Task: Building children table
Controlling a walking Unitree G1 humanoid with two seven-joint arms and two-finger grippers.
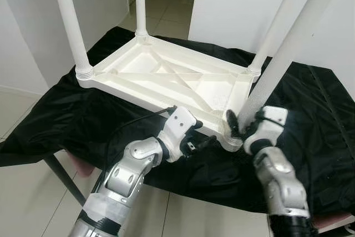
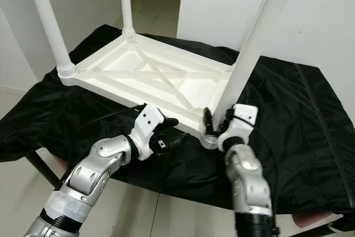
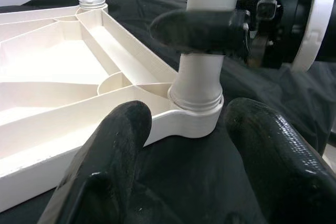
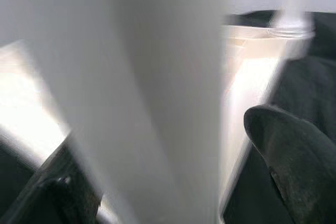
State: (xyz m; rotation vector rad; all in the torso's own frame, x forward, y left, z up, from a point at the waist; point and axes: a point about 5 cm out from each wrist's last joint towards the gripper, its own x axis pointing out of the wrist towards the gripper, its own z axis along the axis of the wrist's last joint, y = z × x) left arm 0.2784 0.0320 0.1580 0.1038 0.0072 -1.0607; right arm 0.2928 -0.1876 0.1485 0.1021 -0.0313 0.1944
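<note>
Left eye view: the white table top (image 1: 166, 79) lies upside down on a black cloth (image 1: 66, 115), legs up. The right gripper (image 1: 236, 126) is open around the near-corner leg (image 1: 283, 54) just above its socket (fingers either side). The left gripper (image 3: 184, 145), spread wide, faces that corner.

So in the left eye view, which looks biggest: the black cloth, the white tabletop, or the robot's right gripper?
1. black cloth
2. white tabletop
3. right gripper, open around the table leg; it sits nearer the camera, yet looks clearly smallest.
</note>
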